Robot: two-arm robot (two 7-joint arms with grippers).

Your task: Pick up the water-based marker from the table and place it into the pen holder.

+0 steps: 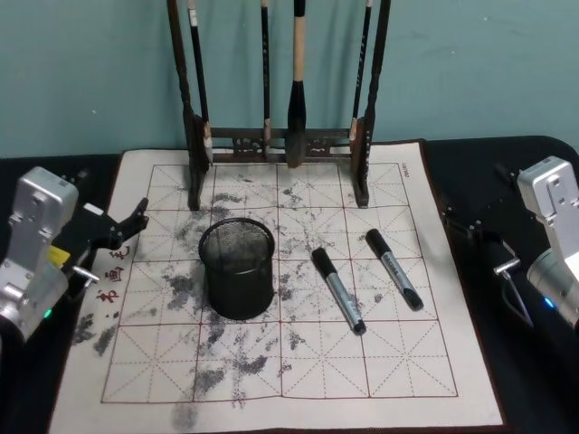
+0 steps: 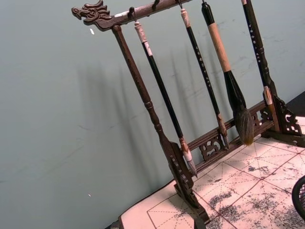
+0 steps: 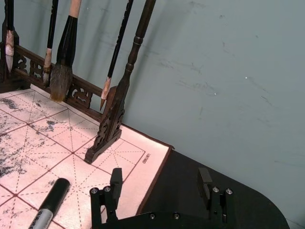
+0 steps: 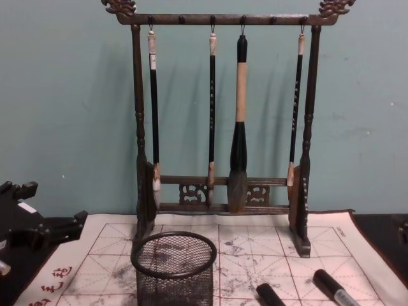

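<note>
A plain teal wall (image 4: 357,95) is seen behind a black worktop (image 1: 534,398). On the worktop a pale felt mat (image 1: 407,380) is spread, ruled in a red grid and blotched with grey ink. At the mat's far edge a tall brush rack (image 4: 299,229) of dark wood with carved ends is stood, and four brushes (image 4: 240,83) are hung from its top bar.

The left end effector (image 1: 136,221) is held low at the mat's left edge, its black fingers spread apart with nothing gripped. The right end effector (image 3: 160,179) is held over the worktop just off the mat's right edge, its two fingers likewise set wide apart and empty.

The pen holder (image 1: 237,271), a round cup of black wire mesh with a solid rim, is stood upright left of the mat's centre, near the left end effector. Two markers with black caps and grey barrels are laid flat on the mat to its right. One marker (image 1: 337,289) is found near the cup. The second marker (image 1: 393,268) is placed just beside it, on the side of the right end effector but well apart from it.
</note>
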